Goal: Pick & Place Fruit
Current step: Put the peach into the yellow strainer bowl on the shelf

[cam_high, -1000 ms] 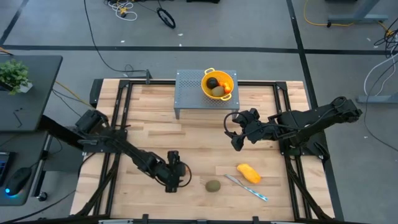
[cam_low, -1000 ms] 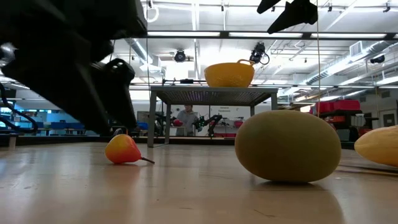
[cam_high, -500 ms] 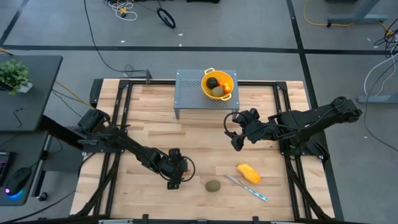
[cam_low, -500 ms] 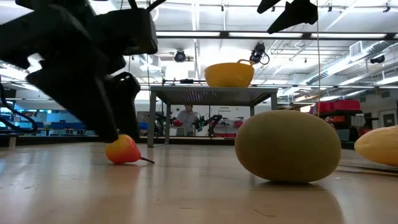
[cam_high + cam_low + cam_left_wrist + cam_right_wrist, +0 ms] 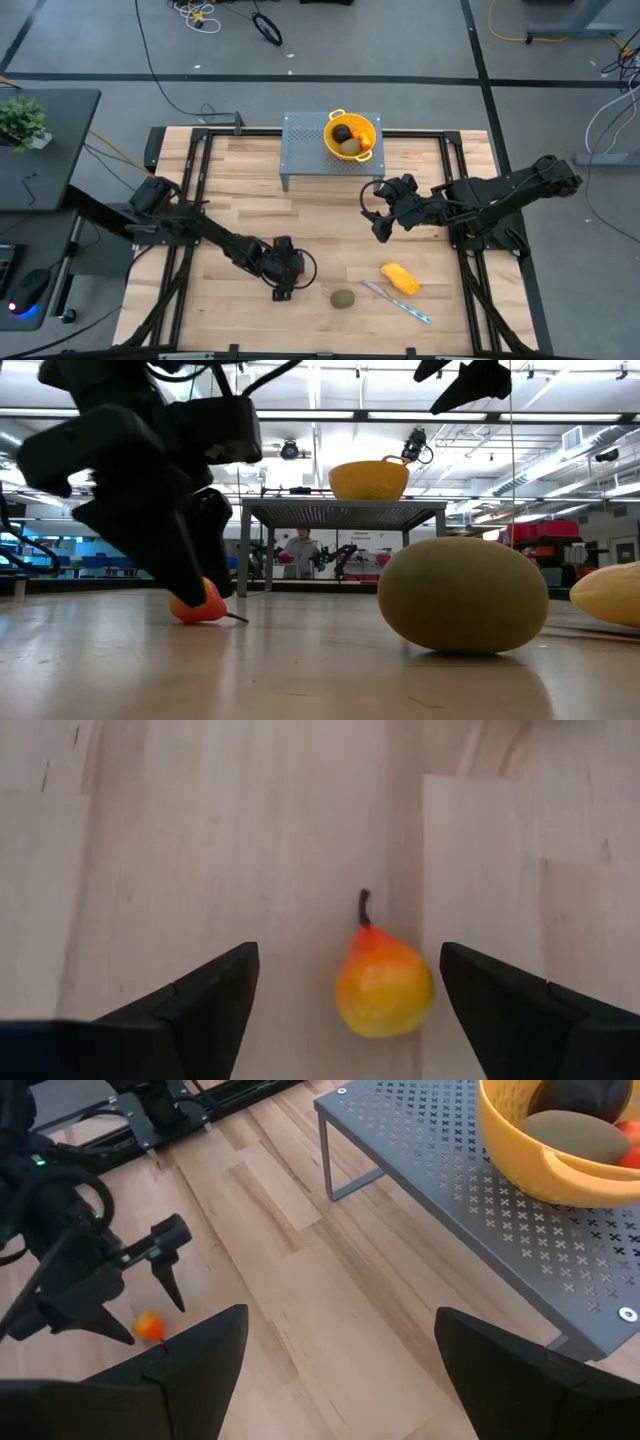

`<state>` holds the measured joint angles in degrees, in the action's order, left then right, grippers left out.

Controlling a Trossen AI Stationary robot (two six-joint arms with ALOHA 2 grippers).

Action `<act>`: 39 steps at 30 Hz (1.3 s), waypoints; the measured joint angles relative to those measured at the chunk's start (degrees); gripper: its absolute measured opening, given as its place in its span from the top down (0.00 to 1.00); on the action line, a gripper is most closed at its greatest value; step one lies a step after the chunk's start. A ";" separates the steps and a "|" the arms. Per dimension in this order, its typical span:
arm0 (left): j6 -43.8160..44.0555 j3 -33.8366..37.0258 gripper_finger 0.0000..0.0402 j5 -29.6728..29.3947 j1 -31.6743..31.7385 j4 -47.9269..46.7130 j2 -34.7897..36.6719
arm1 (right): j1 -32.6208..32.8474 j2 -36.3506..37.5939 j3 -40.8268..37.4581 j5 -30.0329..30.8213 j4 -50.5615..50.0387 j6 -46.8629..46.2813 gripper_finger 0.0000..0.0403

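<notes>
The left pincer (image 5: 284, 285) hangs low over the wooden worktop (image 5: 240, 215), its fingers spread on either side of a small orange-red pear (image 5: 383, 985) without touching it. The pear lies on its side, stem pointing away from the pincer. In the low view the dark pincer covers part of the pear, which sits on the wood.

Taking the pear as landmark: an olive-green oval fruit (image 5: 343, 299) rests on the worktop close by, on the side toward the right arm. Farther that way lies the yellow-orange oblong fruit (image 5: 400, 278), with a slim silver-and-blue knife (image 5: 396, 302) just beside it. Well beyond the pear, at the far edge, a grey perforated stand (image 5: 310, 150) carries a yellow colander (image 5: 350, 135) holding a dark ball, another olive oval and a red-orange piece.

The right pincer (image 5: 380, 215) hovers with fingers spread and nothing between them, between the stand and the oblong fruit.
</notes>
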<state>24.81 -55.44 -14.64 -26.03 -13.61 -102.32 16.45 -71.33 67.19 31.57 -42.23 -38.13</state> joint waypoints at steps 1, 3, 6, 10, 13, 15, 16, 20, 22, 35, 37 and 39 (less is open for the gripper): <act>0.01 0.00 0.22 0.32 0.20 0.26 0.00 | 0.01 0.00 -0.01 0.00 -0.01 0.00 0.18; 0.05 0.00 0.23 0.85 0.40 0.77 0.00 | -0.01 0.00 -0.02 0.00 -0.01 0.00 0.18; -0.02 0.00 0.23 1.01 0.37 1.19 0.00 | 0.02 0.00 0.00 0.00 -0.01 0.00 0.18; -0.09 0.00 0.24 1.97 0.35 1.04 0.00 | -0.01 0.00 0.00 -0.04 0.01 0.00 0.18; -0.17 0.24 0.24 1.61 0.14 0.87 0.00 | 0.00 0.00 -0.01 -0.04 0.02 0.00 0.18; -0.40 0.26 0.24 0.73 0.14 0.33 0.00 | 0.00 0.00 -0.02 -0.05 0.02 0.00 0.18; -0.42 0.26 0.24 0.68 0.26 0.40 0.00 | 0.01 0.00 0.01 -0.07 0.02 0.00 0.18; -0.91 0.26 0.24 0.52 0.51 0.42 0.00 | 0.02 0.00 0.00 0.42 0.02 0.00 0.18; -1.62 0.26 0.24 0.29 0.51 0.48 0.00 | -0.01 0.00 0.00 0.41 0.02 0.00 0.18; -2.34 0.12 0.24 1.59 0.25 0.46 -1.95 | -0.01 0.00 0.01 0.35 -0.05 0.00 0.18; -1.91 0.12 0.24 1.17 0.25 0.39 -1.95 | -0.01 0.00 0.01 0.35 -0.19 0.00 0.18; -1.84 0.13 0.24 0.94 0.25 0.23 -1.95 | -0.01 0.00 0.01 0.31 -0.36 0.00 0.18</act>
<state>22.97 -55.31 -13.70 -25.78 -13.37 -104.27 16.45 -71.33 67.20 31.88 -42.59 -38.13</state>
